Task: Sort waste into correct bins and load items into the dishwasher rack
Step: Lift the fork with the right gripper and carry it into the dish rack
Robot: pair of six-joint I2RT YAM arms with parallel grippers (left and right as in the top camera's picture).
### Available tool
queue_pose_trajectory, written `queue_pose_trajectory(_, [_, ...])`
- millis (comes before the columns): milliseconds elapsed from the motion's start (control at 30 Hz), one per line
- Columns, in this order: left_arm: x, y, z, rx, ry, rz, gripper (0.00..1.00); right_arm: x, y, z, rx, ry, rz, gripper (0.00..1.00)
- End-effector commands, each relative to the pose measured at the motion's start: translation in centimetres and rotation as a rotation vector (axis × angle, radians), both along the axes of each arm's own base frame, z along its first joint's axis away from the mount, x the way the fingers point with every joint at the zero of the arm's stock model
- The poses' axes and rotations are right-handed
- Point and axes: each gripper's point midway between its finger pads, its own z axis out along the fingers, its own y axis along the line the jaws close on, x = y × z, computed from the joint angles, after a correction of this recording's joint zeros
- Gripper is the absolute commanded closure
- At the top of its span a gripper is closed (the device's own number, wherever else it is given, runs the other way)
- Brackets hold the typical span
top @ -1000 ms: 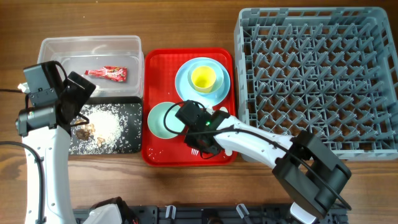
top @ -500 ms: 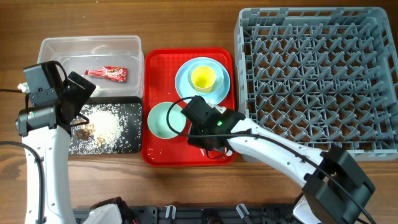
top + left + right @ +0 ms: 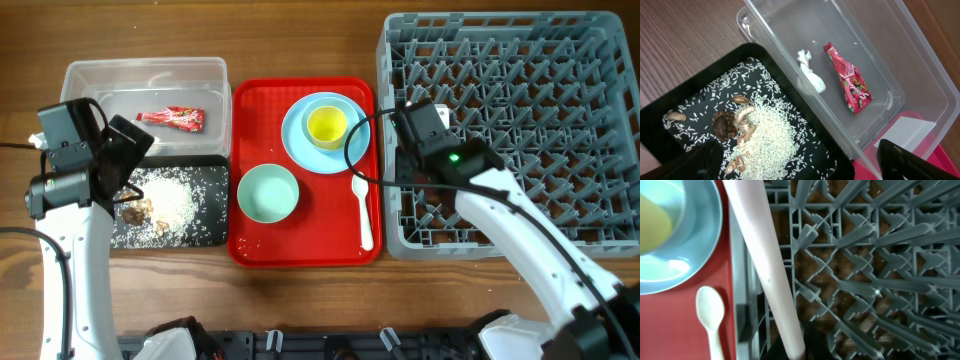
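Overhead: right gripper (image 3: 420, 120) has swung off the red tray (image 3: 300, 248) to the rack (image 3: 520, 60)'s 9 o'clock edge. Only the spoon (image 3: 364, 208) lies at the tray's 4 o'clock (cutlery loading has begun, I judge). Cup (image 3: 326, 125), plate (image 3: 296, 140) and green bowl (image 3: 268, 193) not loaded.

Left wrist: left gripper (image 3: 800, 162) spread wide over the black tray (image 3: 752, 47) holding rice (image 3: 772, 137). Wrapper (image 3: 850, 82) and scrap (image 3: 810, 75) sit in the tub (image 3: 880, 40).

Right wrist: fork (image 3: 767, 270) handle pinched, I judge; fingers and tines cut off.

Wood-grain bench (image 3: 300, 40), matt grey plastic rack (image 3: 510, 120), glossy red tray (image 3: 255, 110), clear smooth tub (image 3: 875, 60), crinkly wrapper (image 3: 851, 80).
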Motion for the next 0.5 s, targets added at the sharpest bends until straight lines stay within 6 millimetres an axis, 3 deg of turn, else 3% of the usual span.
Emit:
queue_pose_trajectory(0, [0.1, 0.2, 0.7, 0.016, -0.014, -0.006, 0.00, 1.0, -0.3, -1.0, -0.047, 0.012, 0.001, 0.91])
queue_pose_trajectory(67, [0.1, 0.2, 0.7, 0.016, -0.014, -0.006, 0.00, 1.0, -0.2, -1.7, -0.055, 0.030, 0.001, 0.87])
queue_pose_trajectory(167, [0.1, 0.2, 0.7, 0.016, -0.015, -0.006, 0.00, 1.0, -0.2, -2.0, -0.059, 0.038, 0.001, 0.66])
queue_pose_trajectory(333, [0.1, 0.2, 0.7, 0.016, -0.014, -0.006, 0.00, 0.9, 0.3, -2.1, -0.032, 0.047, 0.011, 0.64])
queue_pose_trajectory(400, [0.1, 0.2, 0.7, 0.016, -0.015, -0.006, 0.00, 0.3, 2.9, -2.4, 0.112, 0.095, 0.064, 0.63])
queue_pose_trajectory(467, [0.1, 0.2, 0.7, 0.016, -0.014, -0.006, 0.00, -0.3, 6.5, -1.3, 0.319, 0.144, 0.088, 0.54])
